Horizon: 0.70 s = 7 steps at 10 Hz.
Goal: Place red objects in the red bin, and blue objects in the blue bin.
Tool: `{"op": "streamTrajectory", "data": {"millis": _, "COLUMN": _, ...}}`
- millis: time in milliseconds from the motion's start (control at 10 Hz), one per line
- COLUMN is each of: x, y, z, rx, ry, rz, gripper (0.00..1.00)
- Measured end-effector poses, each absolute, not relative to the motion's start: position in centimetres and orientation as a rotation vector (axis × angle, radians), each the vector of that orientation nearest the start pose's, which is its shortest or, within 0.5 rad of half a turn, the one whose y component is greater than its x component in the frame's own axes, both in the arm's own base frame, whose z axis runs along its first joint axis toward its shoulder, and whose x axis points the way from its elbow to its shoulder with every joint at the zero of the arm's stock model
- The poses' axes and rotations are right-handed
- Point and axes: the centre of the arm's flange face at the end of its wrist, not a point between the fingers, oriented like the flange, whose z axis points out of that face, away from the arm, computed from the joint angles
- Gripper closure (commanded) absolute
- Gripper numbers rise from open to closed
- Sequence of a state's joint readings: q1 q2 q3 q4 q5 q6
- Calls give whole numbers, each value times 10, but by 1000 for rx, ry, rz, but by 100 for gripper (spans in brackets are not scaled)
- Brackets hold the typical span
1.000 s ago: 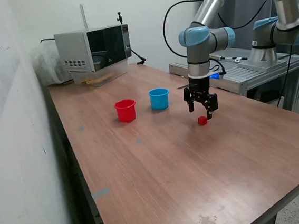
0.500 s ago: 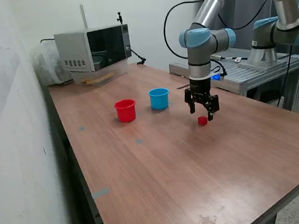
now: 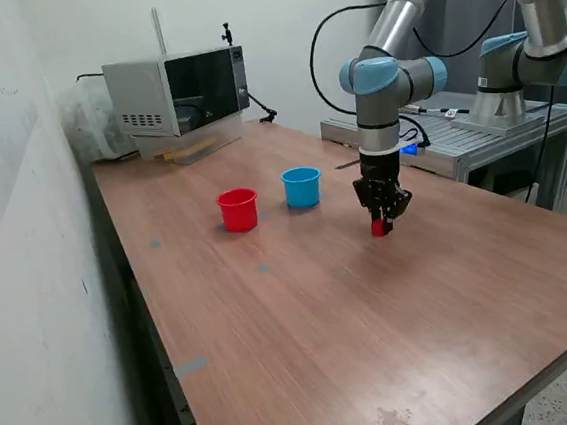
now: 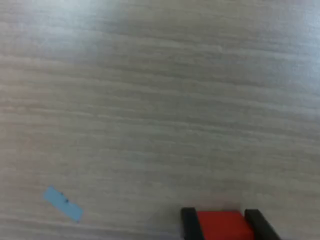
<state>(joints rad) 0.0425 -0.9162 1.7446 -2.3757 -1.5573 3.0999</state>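
The gripper (image 3: 381,225) is sitting low on the wooden table (image 3: 353,320), its fingers (image 4: 189,222) pressing against both sides of a small red cube (image 4: 223,225), apparently clamping it. The red cup (image 3: 238,209) and light blue cup (image 3: 301,187) are standing well apart from it toward the exterior view's left. No other cubes are showing; this one is not yet binned.
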Motion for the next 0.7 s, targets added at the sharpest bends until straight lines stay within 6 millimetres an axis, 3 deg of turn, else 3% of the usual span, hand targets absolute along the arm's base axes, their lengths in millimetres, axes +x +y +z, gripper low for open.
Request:
{"op": "streamTrajectory", "data": {"millis": 400, "x": -622, "y": -161, "z": 128, "rx": -2333, "ry": 2123, "rz": -7, "gripper": 100}}
{"op": "streamTrajectory", "data": {"millis": 700, "x": -621, "y": -161, "z": 204, "rx": -2378, "ry": 2153, "rz": 80, "gripper": 100}}
